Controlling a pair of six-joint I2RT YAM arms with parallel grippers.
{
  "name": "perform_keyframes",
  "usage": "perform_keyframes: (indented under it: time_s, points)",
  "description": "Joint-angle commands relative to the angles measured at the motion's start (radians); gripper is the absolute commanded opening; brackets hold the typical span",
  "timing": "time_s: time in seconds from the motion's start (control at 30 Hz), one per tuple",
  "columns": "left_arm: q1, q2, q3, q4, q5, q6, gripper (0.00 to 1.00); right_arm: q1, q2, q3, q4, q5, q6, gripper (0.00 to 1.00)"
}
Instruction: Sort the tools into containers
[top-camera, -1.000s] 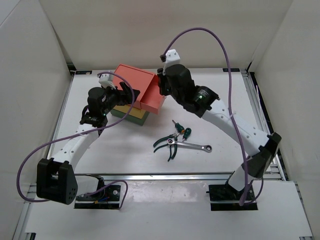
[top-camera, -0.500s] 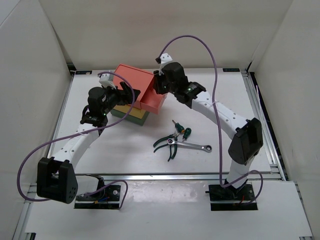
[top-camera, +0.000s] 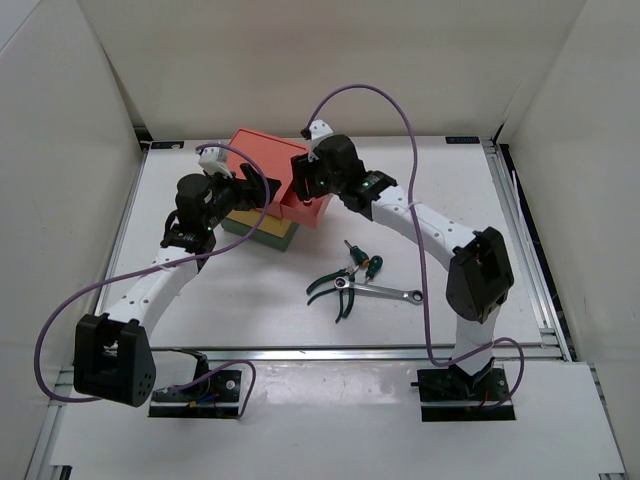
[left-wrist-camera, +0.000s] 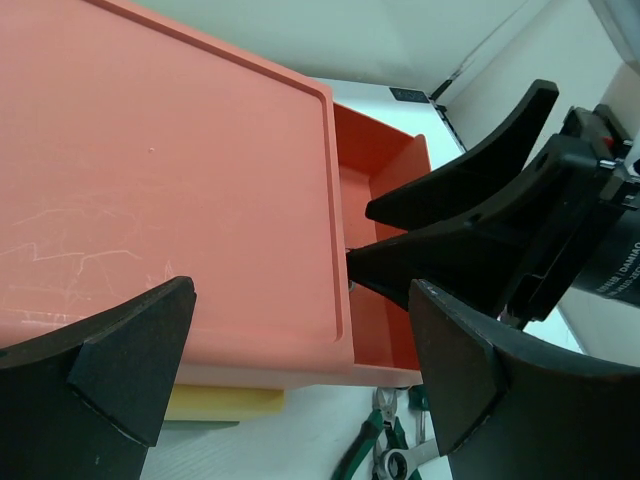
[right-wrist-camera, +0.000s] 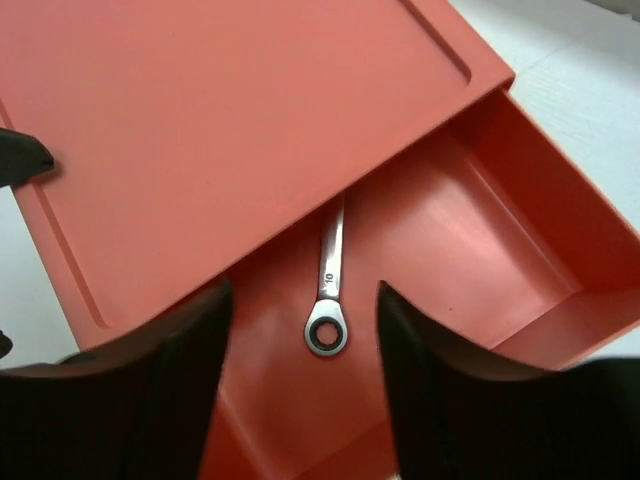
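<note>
Our right gripper (right-wrist-camera: 305, 298) hangs wide and empty over the open salmon-red drawer (right-wrist-camera: 480, 225). A silver ratchet wrench (right-wrist-camera: 327, 335) lies flat just below, between its fingers. Our left gripper (left-wrist-camera: 300, 292), also spread wide and holding nothing, straddles the salmon-red box top (left-wrist-camera: 150, 150), probably to steady the stack.

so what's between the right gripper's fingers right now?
A silver metal wrench, lying loose on the floor of the open salmon-red drawer, below the open right gripper. Shows in the right wrist view.
</note>
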Motion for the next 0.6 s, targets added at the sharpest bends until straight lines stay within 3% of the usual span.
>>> perform_keyframes:
  time_s: [0.0,0.2,0.37,0.57]
  points:
    - [0.004,0.017,-0.004,-0.094,0.017,-0.005,0.99,0.001,-0.047,0.044,0.009,0.027,-0.008,0.66]
    - [0.004,0.011,-0.004,-0.094,0.014,-0.003,0.99,-0.005,-0.305,-0.115,0.072,0.263,-0.041,0.88]
    - [0.003,0.014,-0.001,-0.096,0.026,-0.006,0.99,-0.023,-0.532,-0.441,0.033,0.319,-0.051,0.9]
    - [0.006,0.017,-0.011,-0.086,0.032,-0.006,0.99,0.032,-0.681,-0.861,0.003,0.374,0.109,0.92]
